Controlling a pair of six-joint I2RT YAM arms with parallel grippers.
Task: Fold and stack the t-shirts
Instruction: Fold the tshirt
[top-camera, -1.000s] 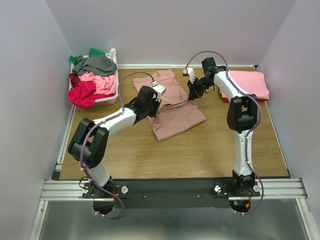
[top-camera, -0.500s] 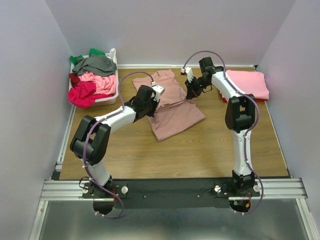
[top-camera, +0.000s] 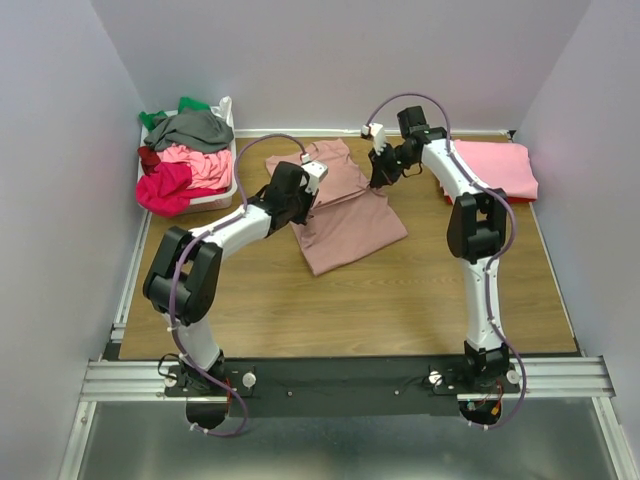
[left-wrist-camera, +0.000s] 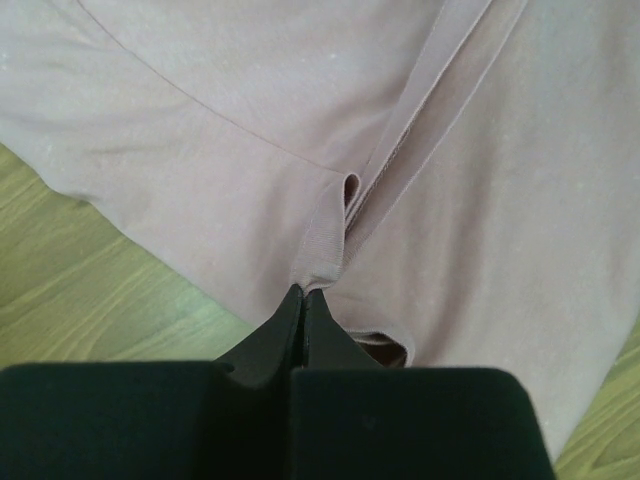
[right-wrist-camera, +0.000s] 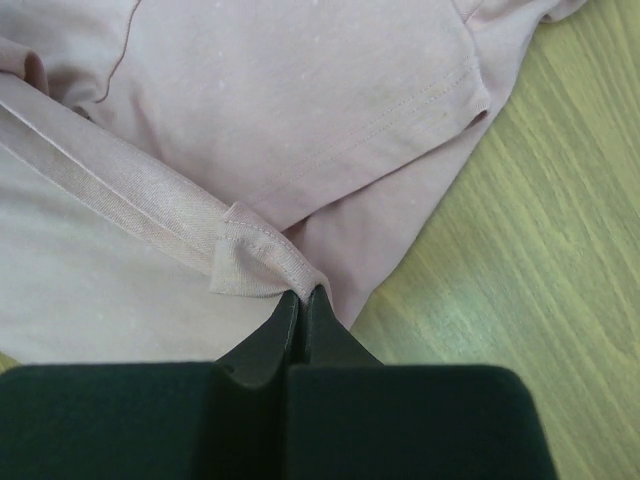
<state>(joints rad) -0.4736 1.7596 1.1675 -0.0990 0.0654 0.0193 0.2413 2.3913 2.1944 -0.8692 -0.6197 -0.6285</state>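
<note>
- At the middle of the worktop (top-camera: 420, 300) lies the dusty-pink t-shirt (top-camera: 350, 225), spread mostly flat with one end toward the far wall. No print shows on the side facing up.
- The left end effector (left-wrist-camera: 303, 294) is clamped together on a pinch of this shirt's cloth at its left side, where a stitched band meets a seam.
- The right end effector (right-wrist-camera: 303, 294) is likewise closed on the cloth. It nips the turned-over corner of a hemmed band at the shirt's right edge, just below a sleeve.
- A stitched band runs across the shirt between the two grips, so I judge a fold of this shirt to be under way and not finished. The shirt is neither a compact rectangle nor on any pile.
- At the far right of the worktop a bright pink shirt (top-camera: 495, 168) lies neatly folded, with a sliver of red cloth (top-camera: 452, 198) showing under its near edge. That looks like the stack begun, probably with two shirts, though the lower one is mostly hidden.
- At the far left a white basket (top-camera: 222, 195) holds a loose heap of unfolded tees (top-camera: 185, 150) in grey, green, pink and red. How many are there I cannot tell.
- On my reading the task is under halfway: one shirt in hand, several waiting.
</note>
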